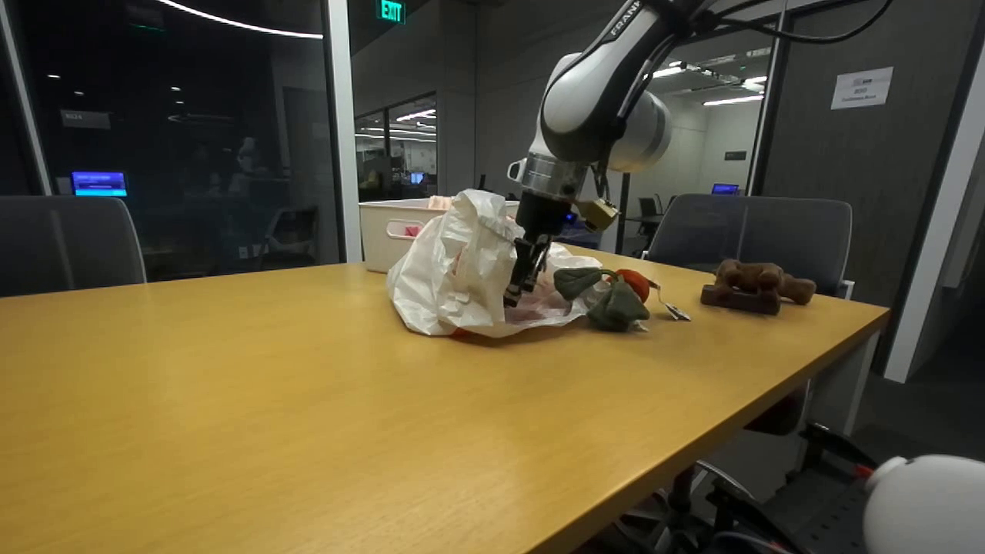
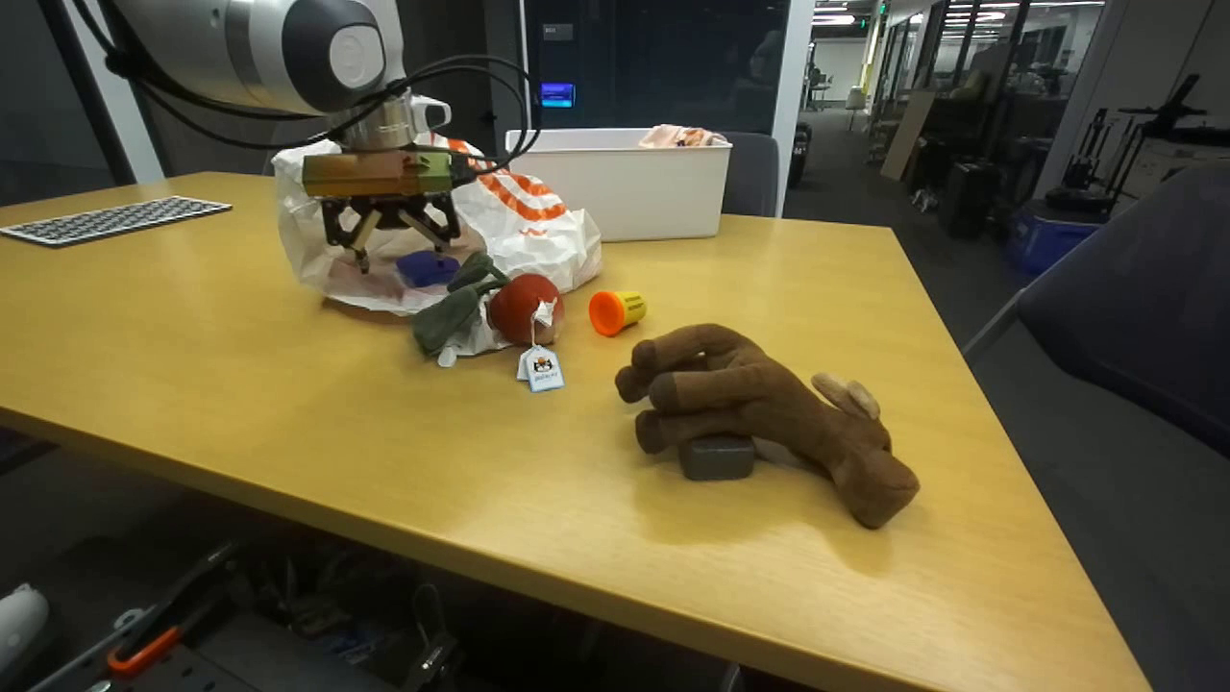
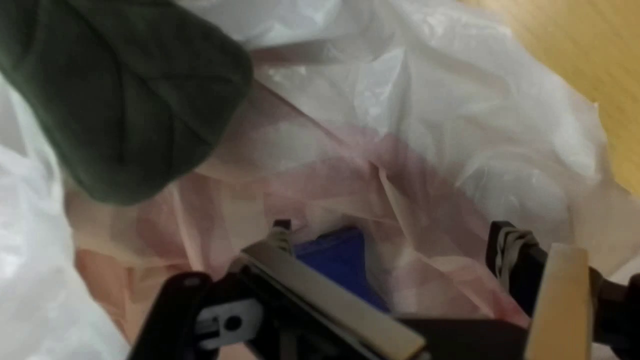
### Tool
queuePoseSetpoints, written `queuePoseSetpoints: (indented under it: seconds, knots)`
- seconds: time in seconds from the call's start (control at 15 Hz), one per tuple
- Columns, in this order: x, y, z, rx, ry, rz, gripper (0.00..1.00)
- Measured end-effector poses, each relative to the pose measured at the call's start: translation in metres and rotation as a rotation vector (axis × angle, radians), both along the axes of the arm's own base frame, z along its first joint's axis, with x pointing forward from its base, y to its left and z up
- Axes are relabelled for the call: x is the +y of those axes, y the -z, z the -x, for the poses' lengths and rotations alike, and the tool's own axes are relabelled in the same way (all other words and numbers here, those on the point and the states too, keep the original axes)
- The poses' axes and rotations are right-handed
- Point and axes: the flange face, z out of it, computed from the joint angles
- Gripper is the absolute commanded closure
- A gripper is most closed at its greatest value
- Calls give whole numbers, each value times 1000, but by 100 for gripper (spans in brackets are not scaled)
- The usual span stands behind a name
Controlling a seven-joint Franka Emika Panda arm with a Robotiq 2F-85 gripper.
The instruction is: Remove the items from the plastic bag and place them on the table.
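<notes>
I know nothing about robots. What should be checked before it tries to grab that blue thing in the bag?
1. Gripper open: ok; its fingers are spread.
2. Blue thing centred between them: not ok; the wrist view shows it nearer one finger, partly hidden.
3. Gripper low enough to grip it: cannot tell.
4. Fingers free of the plastic bag: cannot tell.
5. Leafy red toy clear of the bag: not ok; a leaf overlaps the bag in the wrist view.
</notes>
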Motion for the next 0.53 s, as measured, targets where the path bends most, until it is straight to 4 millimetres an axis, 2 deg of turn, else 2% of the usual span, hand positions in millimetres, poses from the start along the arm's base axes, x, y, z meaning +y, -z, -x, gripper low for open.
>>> queuePoseSetpoints:
  seconds: [0.27,0.53]
  knots:
    - [14,16,-9,-88,-59,3,0]
    - [14,30,-18,-152,-109,18,0]
